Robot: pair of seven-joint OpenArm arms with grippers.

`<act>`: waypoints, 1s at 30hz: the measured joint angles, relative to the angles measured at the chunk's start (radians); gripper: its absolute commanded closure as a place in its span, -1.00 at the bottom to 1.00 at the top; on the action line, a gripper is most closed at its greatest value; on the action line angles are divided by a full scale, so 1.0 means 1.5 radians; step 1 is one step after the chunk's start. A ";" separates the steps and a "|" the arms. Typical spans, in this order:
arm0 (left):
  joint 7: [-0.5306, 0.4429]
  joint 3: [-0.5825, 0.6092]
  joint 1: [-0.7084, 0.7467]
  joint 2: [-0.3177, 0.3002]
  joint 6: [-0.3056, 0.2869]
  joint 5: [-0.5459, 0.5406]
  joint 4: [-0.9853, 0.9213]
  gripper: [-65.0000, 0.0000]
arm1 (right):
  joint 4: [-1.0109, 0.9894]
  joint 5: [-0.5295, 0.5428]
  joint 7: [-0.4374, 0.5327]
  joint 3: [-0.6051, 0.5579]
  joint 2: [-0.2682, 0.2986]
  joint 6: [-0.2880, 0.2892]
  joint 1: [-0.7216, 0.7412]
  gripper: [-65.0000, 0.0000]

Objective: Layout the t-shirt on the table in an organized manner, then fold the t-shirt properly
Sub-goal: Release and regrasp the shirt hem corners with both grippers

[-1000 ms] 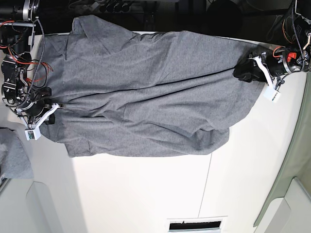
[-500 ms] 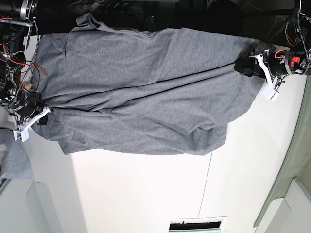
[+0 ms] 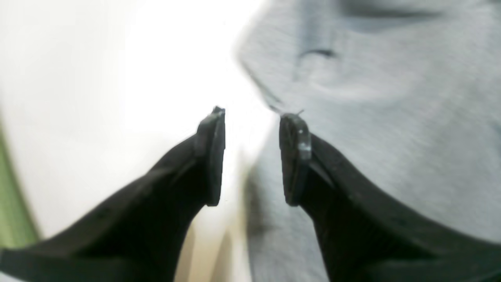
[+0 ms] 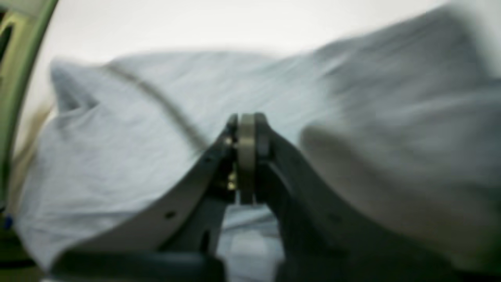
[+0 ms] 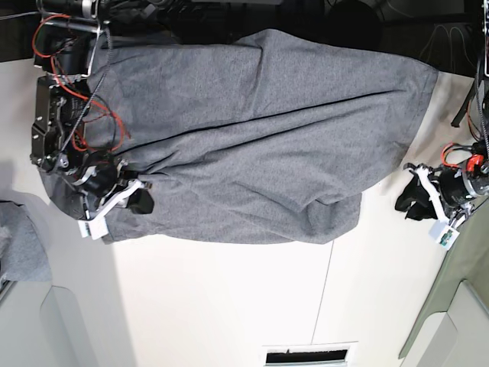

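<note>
The heather-grey t-shirt (image 5: 260, 138) lies spread and wrinkled along the top of the white table (image 5: 229, 306). Its top edge hangs over the table's dark far side. My right gripper (image 5: 136, 197) is at the shirt's lower left edge. In the right wrist view it (image 4: 246, 129) is shut, with the shirt's cloth (image 4: 156, 137) below its fingers. My left gripper (image 5: 409, 200) is off the shirt, over bare table to its right. In the left wrist view it (image 3: 253, 117) is open and empty, with the shirt's edge (image 3: 391, 117) beside its right finger.
A smaller bunch of grey cloth (image 5: 19, 248) lies at the left edge. A pale grey-green panel (image 5: 462, 290) runs down the right side. A dark seam line (image 5: 328, 290) crosses the table, and a slotted vent (image 5: 309, 354) sits at the bottom. Red cables (image 5: 84, 115) hang on the right arm.
My left gripper has left the shirt's right end and moved over bare table. My right gripper has moved right and down. The shirt has hardly shifted.
</note>
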 measured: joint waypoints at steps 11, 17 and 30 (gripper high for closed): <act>-0.013 -0.001 -0.254 0.140 -0.001 -0.025 -0.438 0.06 | 0.000 -0.022 0.002 -0.044 -0.060 0.005 -0.021 1.00; -0.006 -0.001 -0.262 0.174 -0.009 -0.022 -0.484 0.06 | 0.000 -0.022 0.001 -0.044 -0.060 0.005 -0.020 1.00; -0.001 -0.001 -0.266 0.196 -0.009 -0.006 -0.483 1.00 | 0.000 -0.022 -0.001 -0.045 -0.060 0.005 -0.027 1.00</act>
